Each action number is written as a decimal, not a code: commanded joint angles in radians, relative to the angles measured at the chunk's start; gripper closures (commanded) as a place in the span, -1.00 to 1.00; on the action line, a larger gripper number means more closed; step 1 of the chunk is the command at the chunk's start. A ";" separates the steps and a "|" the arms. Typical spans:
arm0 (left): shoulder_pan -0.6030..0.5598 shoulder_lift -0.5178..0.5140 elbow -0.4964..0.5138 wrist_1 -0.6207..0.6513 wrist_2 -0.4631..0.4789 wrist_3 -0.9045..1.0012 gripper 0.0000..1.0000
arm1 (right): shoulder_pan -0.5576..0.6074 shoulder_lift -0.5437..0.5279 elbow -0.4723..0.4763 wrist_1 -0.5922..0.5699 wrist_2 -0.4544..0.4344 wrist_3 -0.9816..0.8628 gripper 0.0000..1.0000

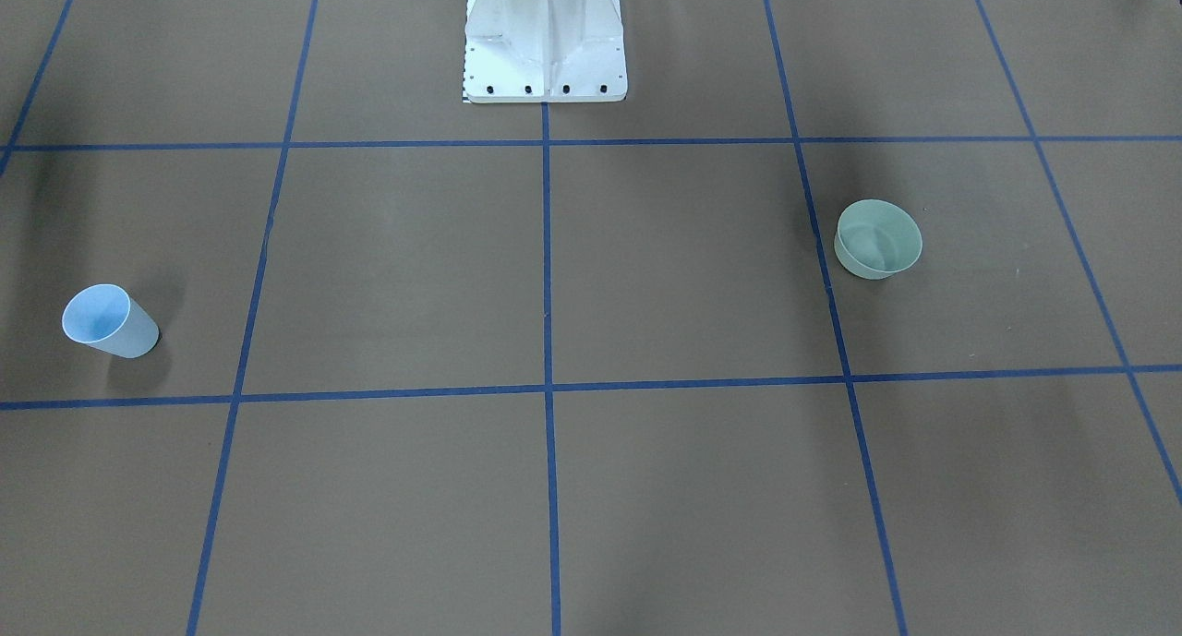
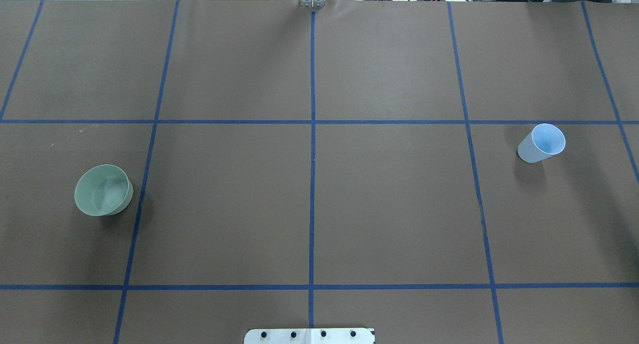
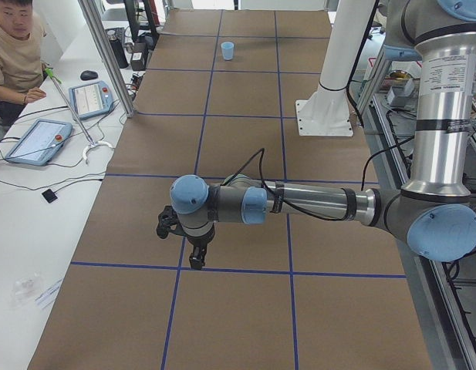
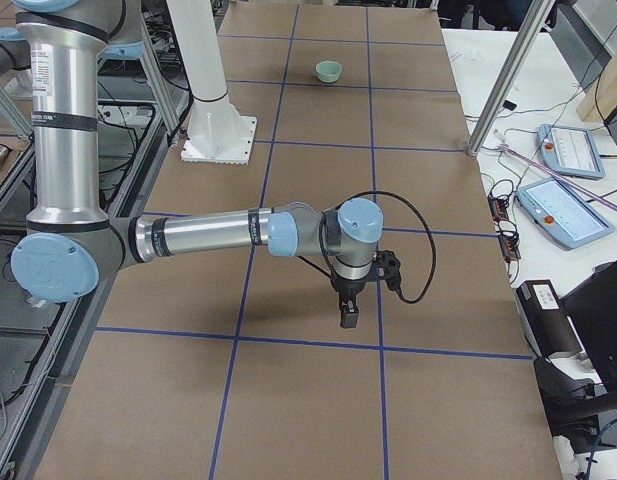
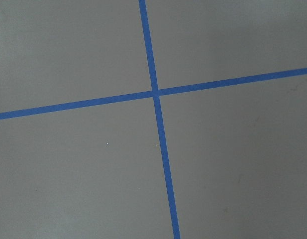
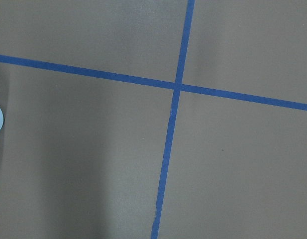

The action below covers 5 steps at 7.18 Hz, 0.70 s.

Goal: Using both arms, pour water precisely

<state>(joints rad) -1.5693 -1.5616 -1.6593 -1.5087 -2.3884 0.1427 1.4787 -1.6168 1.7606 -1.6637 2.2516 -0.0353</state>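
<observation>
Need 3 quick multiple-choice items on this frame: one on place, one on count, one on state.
1. The blue cup stands on which side of the robot?
A. its left
B. its right
C. dead centre

2. How many vessels stand on the table?
A. one
B. two
C. three

3. The green bowl is:
A. held in a gripper
B. tipped on its side
C. upright and untouched

Answers:
1 B: it sits in the right half of the overhead view.
2 B: only the cup and the bowl show.
3 C: its mouth faces up and nothing touches it.
</observation>
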 commanded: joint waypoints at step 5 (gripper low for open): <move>0.002 -0.008 -0.049 -0.018 -0.008 -0.005 -1.00 | 0.000 0.015 0.033 0.011 -0.001 0.009 -0.99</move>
<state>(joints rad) -1.5682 -1.5628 -1.6955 -1.5234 -2.3919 0.1406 1.4788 -1.6111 1.7880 -1.6605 2.2483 -0.0319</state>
